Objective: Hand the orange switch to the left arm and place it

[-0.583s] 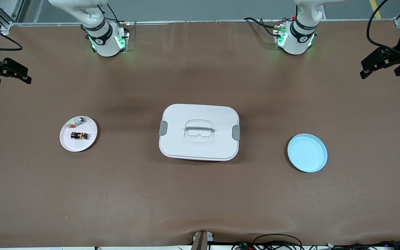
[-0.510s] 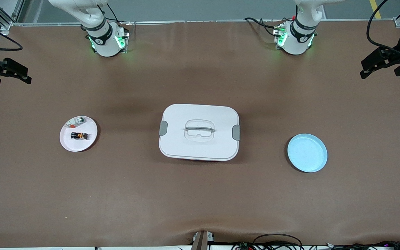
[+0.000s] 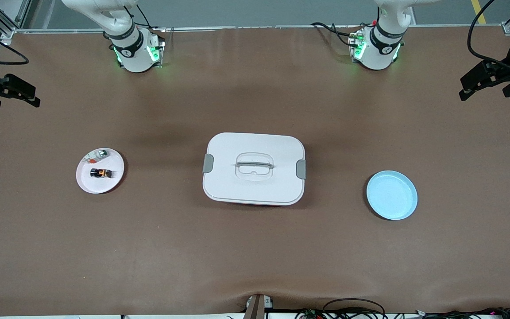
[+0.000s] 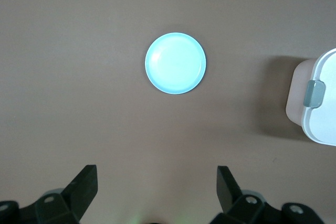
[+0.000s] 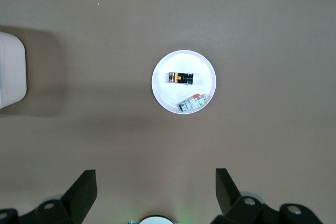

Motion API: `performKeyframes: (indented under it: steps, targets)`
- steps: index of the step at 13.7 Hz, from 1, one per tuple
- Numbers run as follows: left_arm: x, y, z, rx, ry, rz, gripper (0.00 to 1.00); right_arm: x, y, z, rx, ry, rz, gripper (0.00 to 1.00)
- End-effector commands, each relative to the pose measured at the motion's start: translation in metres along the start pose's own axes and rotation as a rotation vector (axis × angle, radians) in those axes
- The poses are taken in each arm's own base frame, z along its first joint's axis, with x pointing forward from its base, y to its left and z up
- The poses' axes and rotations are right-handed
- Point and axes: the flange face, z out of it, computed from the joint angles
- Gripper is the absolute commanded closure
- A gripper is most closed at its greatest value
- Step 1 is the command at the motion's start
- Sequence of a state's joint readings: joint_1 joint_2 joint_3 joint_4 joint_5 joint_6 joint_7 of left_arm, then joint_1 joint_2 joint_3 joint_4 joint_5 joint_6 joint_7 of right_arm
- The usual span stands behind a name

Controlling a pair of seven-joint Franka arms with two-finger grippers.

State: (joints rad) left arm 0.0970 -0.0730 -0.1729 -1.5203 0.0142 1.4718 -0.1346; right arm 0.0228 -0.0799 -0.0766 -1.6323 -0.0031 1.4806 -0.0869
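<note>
The switch (image 3: 101, 173) lies on its side in the white plate (image 3: 87, 182), left of centre in the front view, its long axis running toward the box (image 3: 253, 190), along the table's (image 3: 255, 257) length. A small silver-green piece (image 3: 101, 153) sits in the same plate, farther from the front camera. The box stands mid-frame, between the white plate and the blue plate (image 3: 391, 195) at lower right, with bare brown table all around it. The right gripper (image 3: 9, 92) hangs at the frame's left edge, up and well apart from the switch, its fingers (image 5: 80, 192) spread wide and holding nothing. The left gripper (image 3: 481, 83) hangs at the right edge, likewise spread and bare, with the blue plate beneath its wrist camera.
</note>
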Motion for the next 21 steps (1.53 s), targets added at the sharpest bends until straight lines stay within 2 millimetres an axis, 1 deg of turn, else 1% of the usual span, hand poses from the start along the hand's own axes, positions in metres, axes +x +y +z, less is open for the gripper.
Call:
performKeyframes:
  steps: [1, 9, 11, 14, 19, 20, 21]
  targets:
    - [-0.001, 0.0, -0.006, 0.013, 0.011, -0.003, 0.0, -0.002, 0.0, -0.005, 0.011, 0.002, 0.006, 0.0]
    - [-0.003, 0.003, -0.006, 0.004, 0.008, 0.003, 0.0, -0.003, -0.001, -0.006, 0.011, 0.004, 0.003, 0.0]
    - [-0.003, -0.001, -0.007, 0.002, 0.009, 0.003, 0.0, -0.003, 0.001, -0.01, 0.009, 0.011, 0.006, 0.0]
    - [-0.002, 0.003, -0.005, 0.004, 0.005, 0.007, 0.0, -0.004, 0.006, -0.011, 0.01, 0.013, 0.017, 0.0]
    - [-0.003, 0.007, -0.005, 0.004, 0.005, 0.011, 0.0, -0.004, 0.001, -0.01, -0.014, 0.003, 0.003, 0.0]
    - [-0.003, 0.007, -0.004, 0.005, 0.001, 0.011, 0.0, -0.002, -0.002, -0.008, -0.038, -0.003, -0.006, 0.0]
    - [-0.006, 0.006, -0.003, 0.008, -0.016, 0.01, 0.0, 0.003, -0.007, 0.001, -0.071, -0.019, -0.014, 0.0]
